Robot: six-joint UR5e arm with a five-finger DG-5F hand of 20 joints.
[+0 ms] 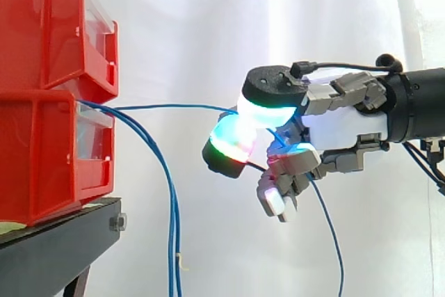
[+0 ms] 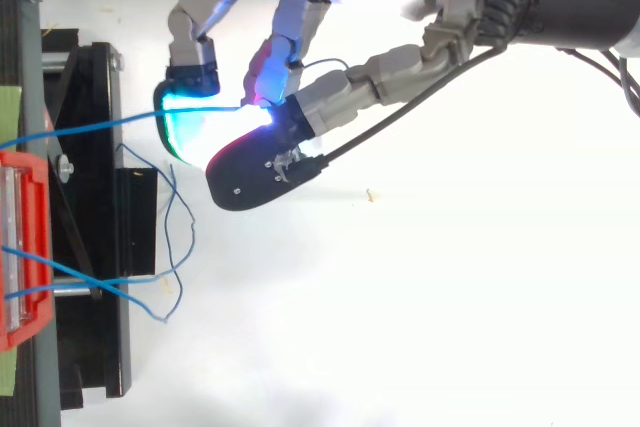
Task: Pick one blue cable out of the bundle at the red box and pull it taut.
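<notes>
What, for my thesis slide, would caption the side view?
Hand pinches one blue cable between glowing fingertips, stretched nearly level from the stacked red bins.

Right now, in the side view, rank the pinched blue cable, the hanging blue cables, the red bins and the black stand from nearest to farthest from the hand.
1. pinched blue cable: clamped in the hand, running left.
2. hanging blue cables: below and left of the hand.
3. red bins and black stand: far left, too close to call.
</notes>
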